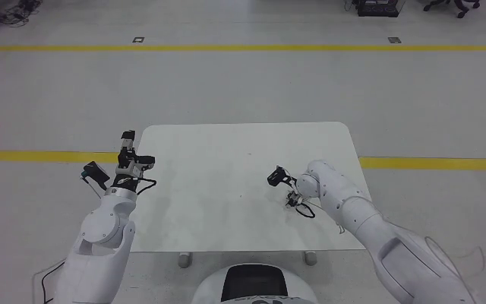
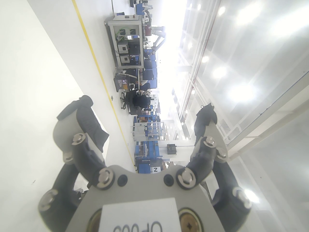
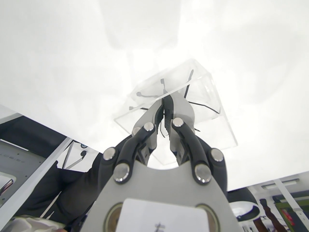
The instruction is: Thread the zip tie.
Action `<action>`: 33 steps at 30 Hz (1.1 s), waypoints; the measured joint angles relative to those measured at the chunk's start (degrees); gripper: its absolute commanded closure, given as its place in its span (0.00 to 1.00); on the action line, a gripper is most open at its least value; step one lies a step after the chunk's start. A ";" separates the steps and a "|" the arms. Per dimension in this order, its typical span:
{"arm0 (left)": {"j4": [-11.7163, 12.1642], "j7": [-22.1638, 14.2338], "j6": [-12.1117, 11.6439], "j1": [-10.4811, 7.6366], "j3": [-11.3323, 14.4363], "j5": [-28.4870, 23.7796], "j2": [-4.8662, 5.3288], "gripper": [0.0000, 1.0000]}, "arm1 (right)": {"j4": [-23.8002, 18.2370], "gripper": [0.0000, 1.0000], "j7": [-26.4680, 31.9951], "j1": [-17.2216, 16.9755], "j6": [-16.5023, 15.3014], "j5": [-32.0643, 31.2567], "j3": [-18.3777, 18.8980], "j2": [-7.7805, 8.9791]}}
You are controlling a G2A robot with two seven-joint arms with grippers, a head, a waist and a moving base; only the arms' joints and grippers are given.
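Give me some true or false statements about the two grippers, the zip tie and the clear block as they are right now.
1. The right gripper is shut on the black zip tie. True.
2. The left gripper holds one end of the zip tie. False: it is open and empty, at the table's left edge.
3. A clear block sits on the table under the right gripper. True.
4. The clear block lies on the left half of the table. False: it is on the right half.
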 measured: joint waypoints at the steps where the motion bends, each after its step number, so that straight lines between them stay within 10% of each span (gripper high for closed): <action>1: 0.00 0.00 0.00 0.00 0.00 0.00 0.00 0.00 | -0.21 1.00 0.08 -0.05 0.00 -0.05 0.12 0.06; 33: 0.00 0.00 0.00 0.00 0.00 0.00 0.00 0.00 | -17.15 1.00 3.35 -6.63 -0.39 6.66 7.37 8.19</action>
